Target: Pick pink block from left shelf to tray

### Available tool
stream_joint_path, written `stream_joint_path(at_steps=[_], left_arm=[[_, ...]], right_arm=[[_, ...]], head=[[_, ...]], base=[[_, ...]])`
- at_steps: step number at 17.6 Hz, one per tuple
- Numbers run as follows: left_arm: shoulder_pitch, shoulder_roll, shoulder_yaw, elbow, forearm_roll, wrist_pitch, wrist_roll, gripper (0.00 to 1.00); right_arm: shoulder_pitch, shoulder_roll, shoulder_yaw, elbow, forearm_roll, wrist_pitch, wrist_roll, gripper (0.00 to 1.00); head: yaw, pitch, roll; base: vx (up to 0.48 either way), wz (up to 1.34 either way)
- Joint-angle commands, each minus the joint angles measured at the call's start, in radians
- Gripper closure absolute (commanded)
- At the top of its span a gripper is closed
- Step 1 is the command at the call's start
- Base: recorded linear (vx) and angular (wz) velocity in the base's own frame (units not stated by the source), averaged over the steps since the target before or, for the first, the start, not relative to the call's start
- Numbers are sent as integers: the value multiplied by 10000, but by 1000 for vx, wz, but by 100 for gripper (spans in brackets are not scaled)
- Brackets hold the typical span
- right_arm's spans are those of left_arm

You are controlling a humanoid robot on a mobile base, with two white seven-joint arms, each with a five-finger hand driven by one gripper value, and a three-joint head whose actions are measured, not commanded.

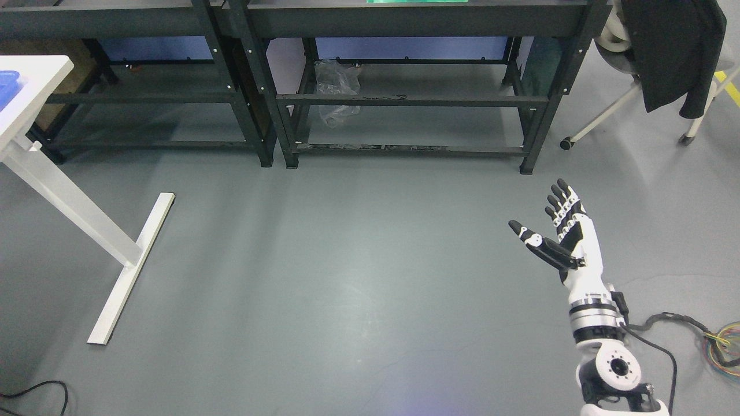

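My right hand [543,216] reaches up from the lower right over the grey floor, fingers spread, thumb out, holding nothing. No pink block shows in this view. The edge of a blue tray [8,81] sits on the white table [34,72] at the far left. Two dark metal shelf units [404,98] stand along the back, well ahead of the hand. The left arm is out of view.
A crumpled clear plastic bag [338,89] lies on the lower level of the right shelf unit. The white table's leg and foot [130,271] stretch across the floor at left. A chair with a black jacket [673,52] stands at upper right. Cables [717,346] lie at right.
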Motion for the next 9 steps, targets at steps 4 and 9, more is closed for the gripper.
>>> stream_joint_path(at_steps=[4,9], left_arm=[[-291,175,0,-175,0,-4,8,0],[-291,175,0,-175,0,-4,8,0]], right_arm=[[96,-175,-93,2,-3,-92,2,0],[96,-175,-139,2,-110,-93,2,0]], head=[[0,0,0],[0,0,0]], base=[[0,0],[0,0]])
